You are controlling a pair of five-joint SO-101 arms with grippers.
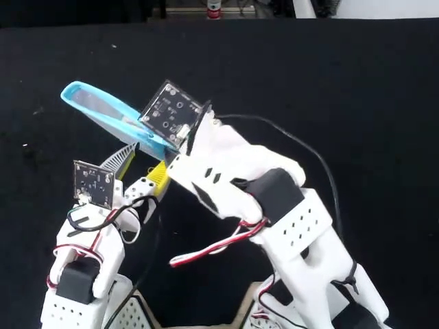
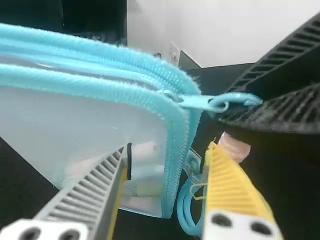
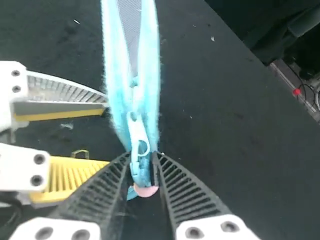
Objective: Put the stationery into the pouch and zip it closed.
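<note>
The clear pouch [image 1: 103,110] with a light-blue zipper is held on its edge above the left of the black table. White stationery [image 2: 145,150] shows through its wall. My left gripper [image 2: 160,200] is open around the pouch's near end corner, grey finger [image 2: 85,195] on its face, yellow finger [image 2: 230,190] past its edge. My right gripper [image 3: 141,162] is shut on the zipper pull [image 3: 137,145], also seen from the left wrist [image 2: 220,102]. The slider sits at this near end; beyond it the two zipper bands [image 3: 130,60] spread apart.
A small pink thing [image 3: 145,190] lies under the right gripper's fingers, and a thin yellow loop sticks out from the left gripper's yellow finger. The right arm's body [image 1: 274,199] reaches across the table's middle.
</note>
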